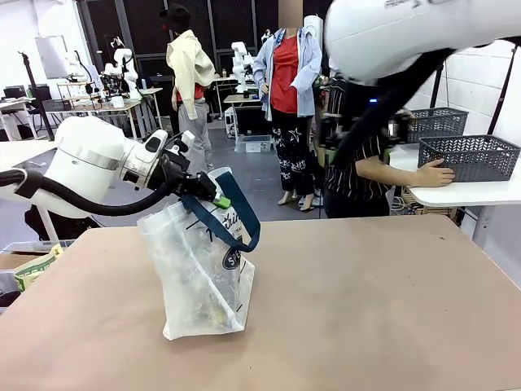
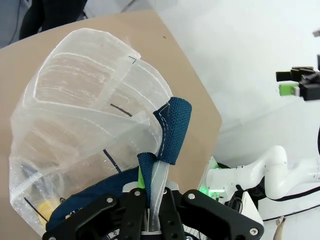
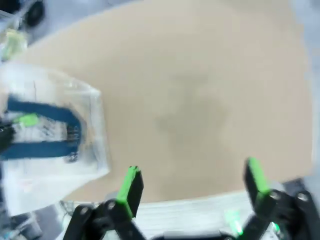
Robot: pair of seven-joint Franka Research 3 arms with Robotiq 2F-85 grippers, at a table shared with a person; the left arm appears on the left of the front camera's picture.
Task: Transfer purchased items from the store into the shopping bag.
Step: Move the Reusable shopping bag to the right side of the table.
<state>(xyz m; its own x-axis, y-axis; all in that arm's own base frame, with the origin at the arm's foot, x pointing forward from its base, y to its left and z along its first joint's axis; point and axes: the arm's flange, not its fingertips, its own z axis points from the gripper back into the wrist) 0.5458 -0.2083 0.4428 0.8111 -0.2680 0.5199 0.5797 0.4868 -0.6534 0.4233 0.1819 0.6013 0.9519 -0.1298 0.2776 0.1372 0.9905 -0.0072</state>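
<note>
The tall translucent whitish plastic shopping bag (image 1: 203,273), standing on the tan table (image 1: 366,309), is held up by its dark navy strap handle (image 1: 236,213), pinched in the clamped left gripper (image 1: 213,195), while the right gripper (image 3: 192,182) is raised high above the table, jaws spread wide and empty.

Even, bright overhead light fills the room, and the tan surface (image 1: 366,309) shows only faint, soft shadows. The right arm (image 1: 391,37) overhead is blurred in the front view. The right wrist view is smeared throughout. The shopping bag (image 2: 85,125) gleams pale, translucent, slightly glaring.
</note>
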